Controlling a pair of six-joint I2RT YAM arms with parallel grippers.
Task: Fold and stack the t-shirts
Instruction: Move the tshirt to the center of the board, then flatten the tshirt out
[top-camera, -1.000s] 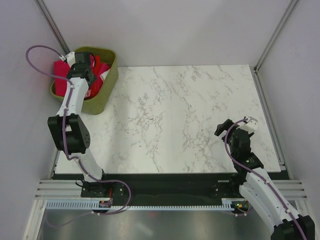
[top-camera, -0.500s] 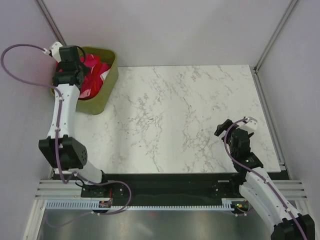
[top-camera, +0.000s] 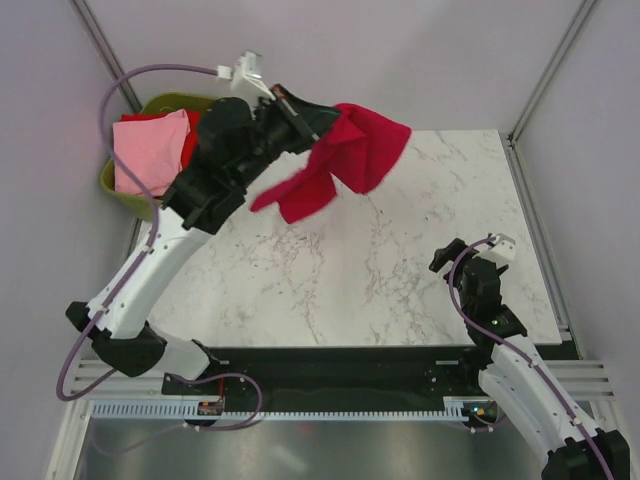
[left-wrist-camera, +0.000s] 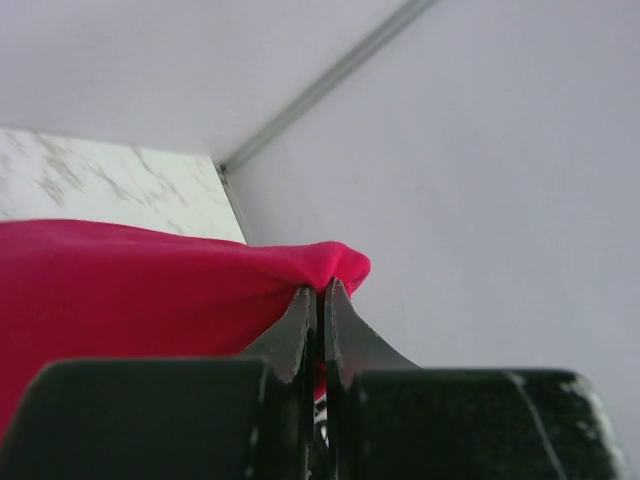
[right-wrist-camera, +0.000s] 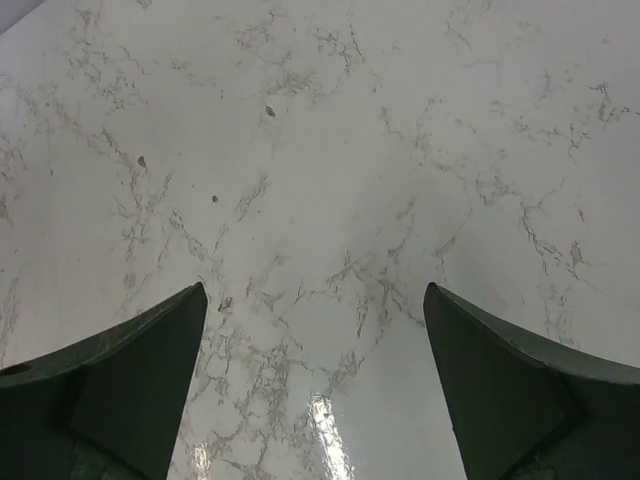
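The left end effector (left-wrist-camera: 321, 290) is clamped on a fold of the soft crimson red cloth t-shirt (top-camera: 350, 155), which hangs in the air just right of the olive-green plastic basket (top-camera: 108, 182). A light pink cloth t-shirt (top-camera: 150, 150) lies in that basket. The right end effector (right-wrist-camera: 312, 295), well right of it, gapes wide and empty.

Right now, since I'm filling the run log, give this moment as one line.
left gripper: shut on red shirt, held in air | right gripper: open, empty | pink shirt: in basket
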